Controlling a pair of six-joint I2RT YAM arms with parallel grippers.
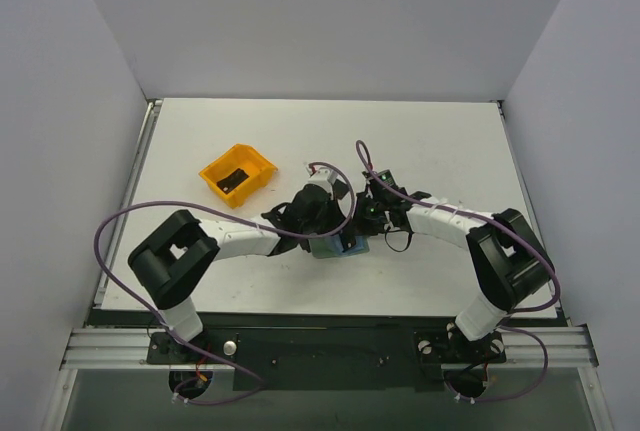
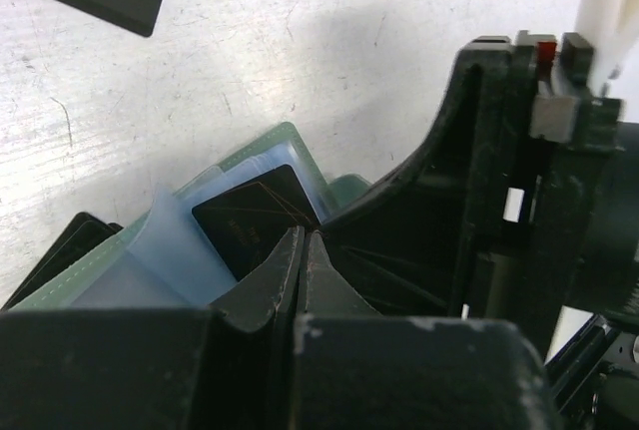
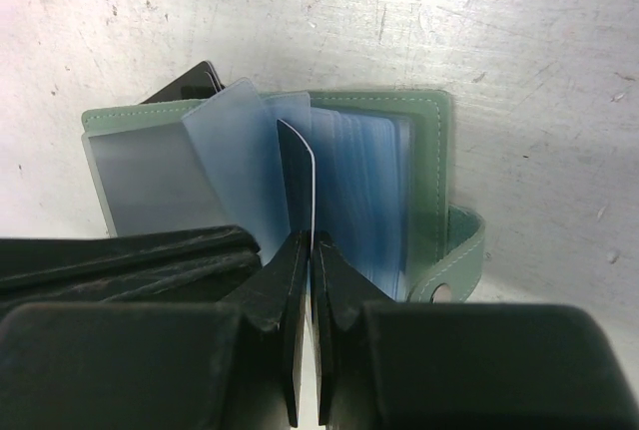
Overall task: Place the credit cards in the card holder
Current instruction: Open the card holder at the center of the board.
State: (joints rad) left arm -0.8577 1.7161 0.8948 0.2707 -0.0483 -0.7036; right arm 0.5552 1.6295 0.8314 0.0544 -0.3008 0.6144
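The card holder (image 3: pixel 429 151) lies open on the scuffed white bench (image 3: pixel 519 41), between the two arms at mid-bench. It is a squarish cover of sage-green leather-like material with stitched edges, and a rounded snap tab (image 3: pixel 461 260) juts from its right side. The opened cover runs left to right across the right wrist view. From it fans a stack of thin, translucent light-blue sleeves (image 3: pixel 240 151), glossy and slightly curled. The right gripper (image 3: pixel 308 245) is clenched on a credit card (image 3: pixel 297 176), thin, stiff and black. The card stands on edge, its long axis pointing straight away from the gripper into the gap between two sleeves. The left gripper (image 2: pixel 303 240) has its fingers pressed together with the tips at the sleeves (whether a sleeve is pinched between them cannot be told). Only the left wrist view shows a card's broad matte face among the sleeves, where the right wrist view gives a bare sliver. A second card (image 3: pixel 195 81) pokes a dark corner out from under the holder's far left edge. The top view alone shows an orange bin (image 1: pixel 262 173) of angular plastic, off to the left of the grippers and farther back, with a dark card (image 1: pixel 232 181) inside.
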